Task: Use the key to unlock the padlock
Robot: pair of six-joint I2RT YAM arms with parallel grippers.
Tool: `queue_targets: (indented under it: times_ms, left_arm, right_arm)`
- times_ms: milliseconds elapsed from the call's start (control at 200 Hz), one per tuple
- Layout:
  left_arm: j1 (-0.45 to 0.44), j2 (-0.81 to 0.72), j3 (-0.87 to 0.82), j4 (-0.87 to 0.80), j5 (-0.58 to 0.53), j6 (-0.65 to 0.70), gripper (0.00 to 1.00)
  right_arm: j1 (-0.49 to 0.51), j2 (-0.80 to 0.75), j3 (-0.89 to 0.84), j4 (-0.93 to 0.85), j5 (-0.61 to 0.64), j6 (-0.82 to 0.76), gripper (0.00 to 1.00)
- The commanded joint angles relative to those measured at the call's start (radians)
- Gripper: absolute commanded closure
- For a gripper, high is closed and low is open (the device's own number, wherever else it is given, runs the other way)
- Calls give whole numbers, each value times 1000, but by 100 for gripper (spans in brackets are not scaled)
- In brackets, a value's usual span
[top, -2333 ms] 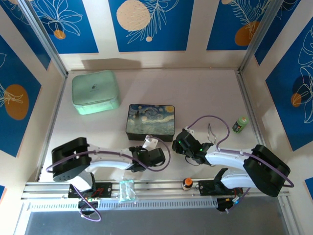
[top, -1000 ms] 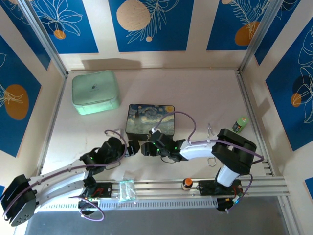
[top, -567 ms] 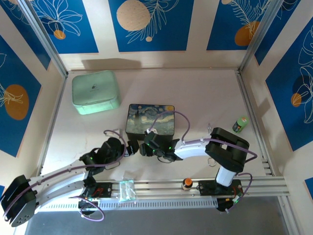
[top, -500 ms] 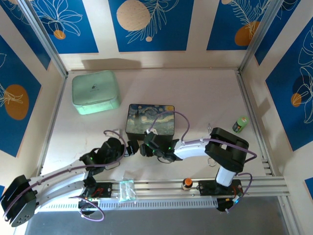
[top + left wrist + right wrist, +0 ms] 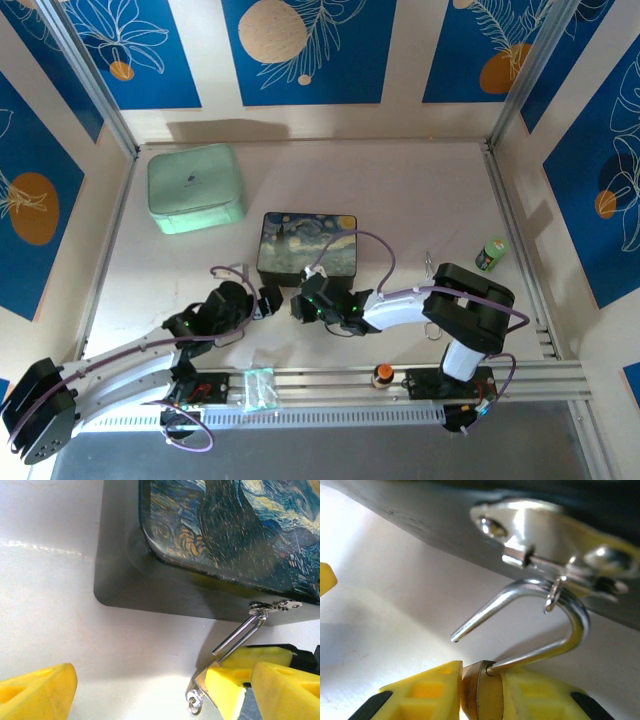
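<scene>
Padlock (image 5: 479, 692) sits lower centre of the right wrist view, its brass body clamped between the right gripper's (image 5: 479, 676) 2 yellow fingers. Its base is cut off by the bottom edge. The silver shackle (image 5: 576, 625) is sprung open, free tip loose, hooked through the clasp (image 5: 535, 545) of the painted box (image 5: 308, 245). The left gripper (image 5: 160, 692) is spread wide at the lower edge of the left wrist view, holding nothing. A tiny silver loop (image 5: 193, 703) sits beside the body; can't tell what it is.
</scene>
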Motion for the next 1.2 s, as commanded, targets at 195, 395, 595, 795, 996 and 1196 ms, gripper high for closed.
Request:
queue_targets:
  times_ms: [195,395,595,795,996,1196]
  left_arm:
    - [140,127,191,-11,-19,116,0]
    - [199,377,335,28,-59,279,0]
    - [213,535,427,-58,-154,344,6]
    - [213,564,380,-22,-164,368,12]
    - [213,563,279,102,-182,410,21]
    - [213,587,261,119,-153,404,25]
  right_arm:
    - [-35,7,-129,110,-77,106,82]
    - [-31,12,-179,203,-75,146,84]
    - [-27,41,-219,308,-56,187,85]
    - [-10,88,-254,460,28,222,87]
    - [33,163,-189,511,196,272,88]
    - [63,201,-162,491,358,412,93]
